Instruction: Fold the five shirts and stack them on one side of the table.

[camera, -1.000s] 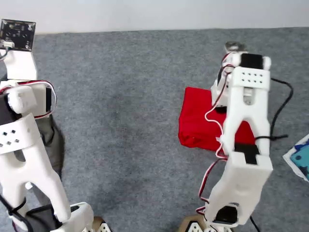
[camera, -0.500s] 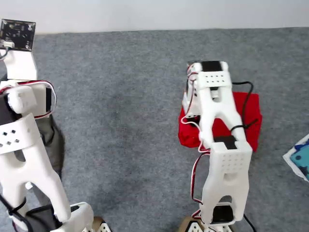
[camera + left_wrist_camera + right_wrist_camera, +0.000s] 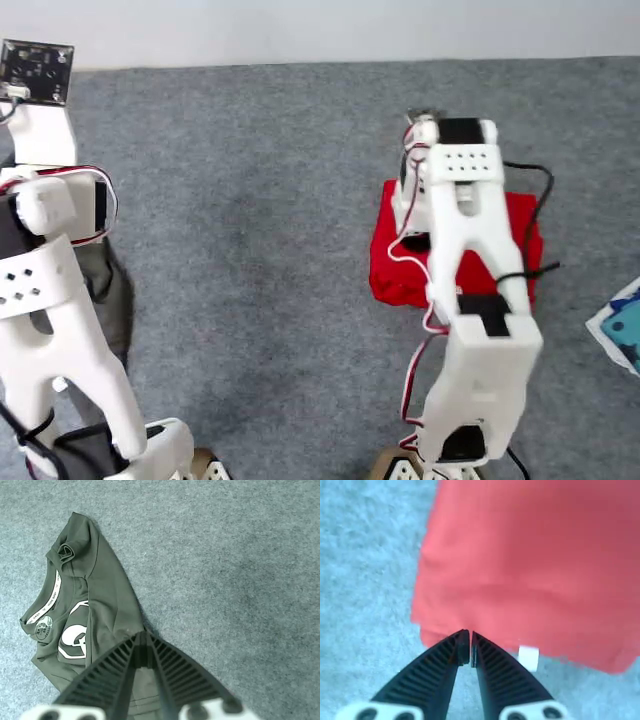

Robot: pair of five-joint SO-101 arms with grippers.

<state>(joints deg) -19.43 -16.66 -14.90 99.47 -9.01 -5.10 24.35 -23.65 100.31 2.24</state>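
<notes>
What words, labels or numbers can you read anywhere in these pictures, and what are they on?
Dark green shirt, neck tape: small print, too small to read.
Round neck label: too small to read.
White chest graphic: partly hidden, unreadable.
Red shirt, white tag: blurred, no text legible.

The right arm (image 3: 470,260) hangs over a folded red shirt (image 3: 392,265), its finger end above the shirt's far edge. From there the cloth spreads back toward the arm's base and out to both sides. Well off to that finger end's outer side lies a blue-patterned cloth (image 3: 625,330). The left arm (image 3: 55,330) stands over a dark shirt (image 3: 105,285) on the grey table (image 3: 250,220).
</notes>
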